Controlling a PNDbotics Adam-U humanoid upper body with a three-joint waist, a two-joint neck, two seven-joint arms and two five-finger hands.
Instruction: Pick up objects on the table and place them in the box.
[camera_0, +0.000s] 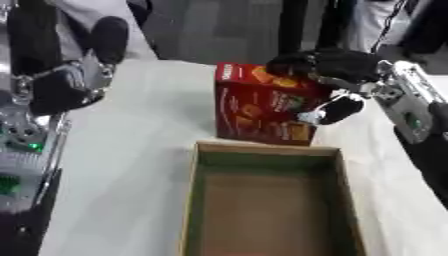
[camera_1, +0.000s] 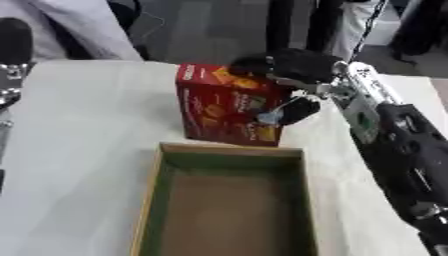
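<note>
Right hand (camera_1: 293, 75) grasping red cracker box (camera_1: 229, 107), upright mid-table (camera_0: 131, 150) just beyond open wooden box (camera_0: 267, 200). Left hand (camera_0: 66, 80), left table edge, in both eye views; fingers: cannot tell.

soft, even indoor light; both views blurred, faint shadows.

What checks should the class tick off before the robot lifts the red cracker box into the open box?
1. Right hand curled over the red cracker box top, thumb on its side: ok.
2. Cracker box upright on the white table: ok.
3. Open wooden box has nothing visible inside: ok.
4. Cracker box stands just behind the wooden box's far rim, so it must clear that rim: cannot tell yet.
5. Left hand away at the table's left edge: ok.
</note>
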